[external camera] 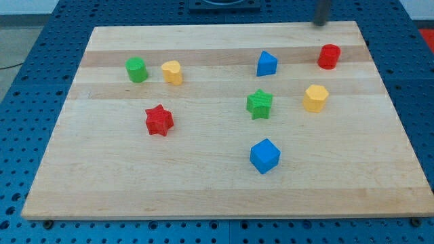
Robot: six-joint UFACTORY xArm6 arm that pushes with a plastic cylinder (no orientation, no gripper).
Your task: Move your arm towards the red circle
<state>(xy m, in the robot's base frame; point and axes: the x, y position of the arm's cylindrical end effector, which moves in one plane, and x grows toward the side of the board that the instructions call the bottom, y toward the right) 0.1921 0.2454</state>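
The red circle (329, 56) is a short red cylinder near the view's top right of the wooden board (224, 190). My tip (320, 24) shows at the view's top edge, blurred, just above and slightly left of the red circle, with a gap between them. It touches no block.
Other blocks on the board: a blue wedge-like block (266, 64), a yellow hexagon (315, 97), a green star (259, 104), a blue cube (264, 156), a red star (159, 120), a yellow block (172, 72) and a green cylinder (136, 69).
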